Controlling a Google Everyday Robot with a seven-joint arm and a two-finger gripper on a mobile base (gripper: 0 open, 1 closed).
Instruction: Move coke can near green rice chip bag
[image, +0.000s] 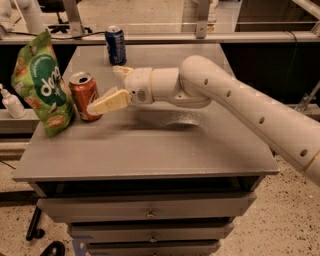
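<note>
Red-orange with a silver top, the coke can (84, 96) stood upright near the left edge of the grey desk (165, 150), just beside the green rice chip bag (42, 82) at that edge. Reaching in from the right, the white arm (240, 100) held the gripper (104, 90) at the can's right side. Its cream fingers (112, 100) were spread apart, one low in front of the can, one behind; whether they touched it I could not tell. A dark blue can (115, 45) stood near the far edge.
</note>
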